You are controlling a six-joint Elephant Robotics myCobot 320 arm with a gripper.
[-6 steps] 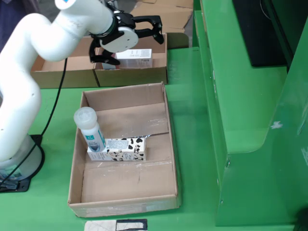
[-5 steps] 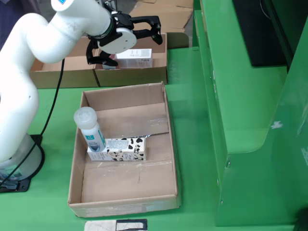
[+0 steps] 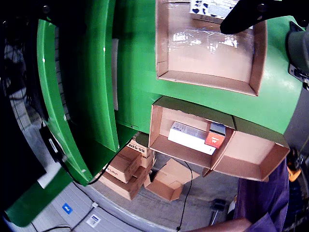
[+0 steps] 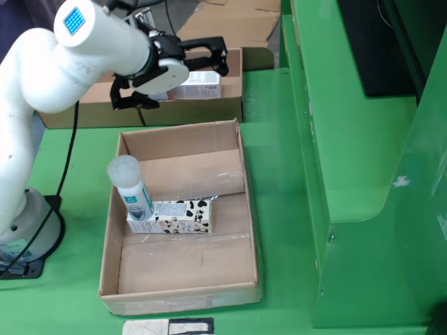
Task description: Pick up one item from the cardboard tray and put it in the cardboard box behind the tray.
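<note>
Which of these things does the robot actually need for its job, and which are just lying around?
Part of the job:
gripper, open
cardboard tray
bottle and cow-print carton in the tray
cardboard box behind, holding a white carton

Just lying about:
flat cardboard
stacked boxes on the floor
black cable

White arm (image 4: pixel 42 91) rises from its base at the left of the fixed view and bends over, wrist stretched out level to the right; black gripper (image 4: pixel 187 66) sits in the air, fingers (image 4: pixel 209 47) spread apart, nothing between them
</note>
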